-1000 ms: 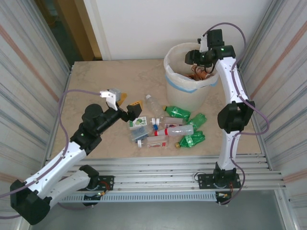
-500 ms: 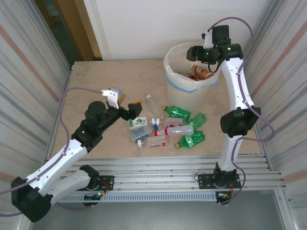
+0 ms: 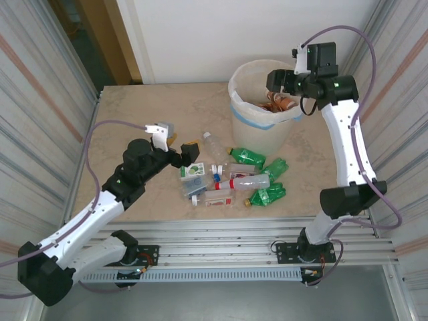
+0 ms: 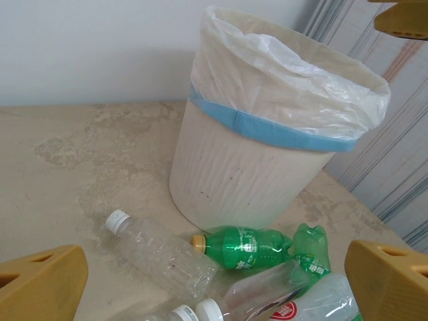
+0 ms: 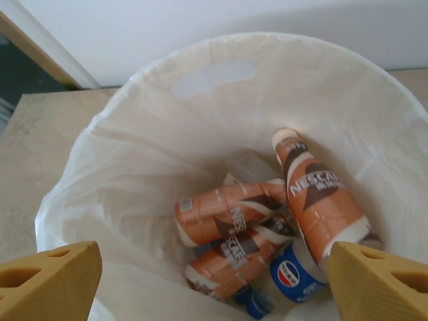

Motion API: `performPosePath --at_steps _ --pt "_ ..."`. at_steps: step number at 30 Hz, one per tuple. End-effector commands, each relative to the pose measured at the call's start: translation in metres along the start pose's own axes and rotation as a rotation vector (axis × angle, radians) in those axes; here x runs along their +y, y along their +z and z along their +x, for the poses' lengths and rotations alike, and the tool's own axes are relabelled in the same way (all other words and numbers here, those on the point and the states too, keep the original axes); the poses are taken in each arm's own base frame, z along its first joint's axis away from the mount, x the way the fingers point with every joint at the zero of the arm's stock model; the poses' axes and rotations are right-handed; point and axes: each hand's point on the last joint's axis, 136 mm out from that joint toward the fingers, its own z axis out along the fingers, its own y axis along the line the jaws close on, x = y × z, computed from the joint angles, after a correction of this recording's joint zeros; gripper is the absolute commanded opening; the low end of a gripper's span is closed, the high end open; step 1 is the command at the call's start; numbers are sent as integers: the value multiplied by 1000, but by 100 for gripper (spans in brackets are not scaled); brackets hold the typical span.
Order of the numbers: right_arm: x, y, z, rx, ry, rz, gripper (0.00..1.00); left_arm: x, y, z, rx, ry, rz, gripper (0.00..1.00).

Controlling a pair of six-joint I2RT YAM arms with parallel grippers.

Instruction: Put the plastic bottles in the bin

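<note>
A: Where is the round cream-white plastic bin [image 3: 262, 127], lined with a translucent bag and banded in blue tape, to be found?

B: It is seen upright on the beige marbled desk [image 3: 147, 114], close to the white back wall. Several bottles are already held inside it. Brown-sleeved plastic bottles [image 5: 319, 200] lettered Nescafé are leaned across one another, and a blue Pepsi-marked bottle [image 5: 291, 274] is wedged beneath them.

A: And what is left outside the bin?

B: A clear plastic bottle with a white cap [image 4: 160, 253] is laid on its side just in front of the bin. A green plastic bottle with a yellow cap [image 4: 244, 245] is laid beside it, near the bin's foot. A crushed green bottle [image 3: 275, 167] and a clear red-labelled bottle [image 3: 245, 181] are scattered a little further in front of the bin, among small cartons [image 3: 193, 172].

A: How is the right tool [image 3: 276, 81] set?

B: It is poised above the bin's rim, faced down into the liner. Its yellow fingers [image 5: 50, 281] are spread wide, and nothing is gripped between them.

A: And the left tool [image 3: 180, 147]?

B: It is held well above the desk, in front of the bin and to its left, pointed toward the bin. Its jaws are parted fully, and nothing is clasped.
</note>
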Motion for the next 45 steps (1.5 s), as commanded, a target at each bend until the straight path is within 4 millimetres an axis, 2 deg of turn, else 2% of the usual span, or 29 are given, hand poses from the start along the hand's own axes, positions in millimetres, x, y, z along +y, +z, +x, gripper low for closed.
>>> performPosePath --at_steps 1,5,7,12,15,19,23,26,35,41,45 --pt "-2 -26 -4 -74 -5 39 87 1 0 -15 -24 0 -15 99" --pt "-7 -46 5 -108 -10 80 90 5 6 -8 6 -19 -30 99" --pt "-12 -44 21 -82 -10 98 92 8 9 -4 30 -25 -43 99" --pt "-28 -58 39 -92 0 179 97 13 17 15 124 -31 -64 99" --pt "-37 -63 49 -93 8 217 98 10 22 28 185 -15 -37 98" --pt "-44 -69 59 -96 23 250 98 -7 25 48 273 88 26 92" --pt "-49 -75 63 -113 43 261 98 -29 21 76 369 277 82 87" --pt "-51 -76 66 -118 57 263 98 -44 18 104 419 434 115 88" --pt "-54 -75 70 -118 83 258 98 -64 27 175 532 740 158 89" --pt "-54 -76 70 -118 87 252 98 -69 37 199 594 789 197 88" --pt "-56 -74 71 -111 91 253 98 -65 40 212 650 806 199 87"
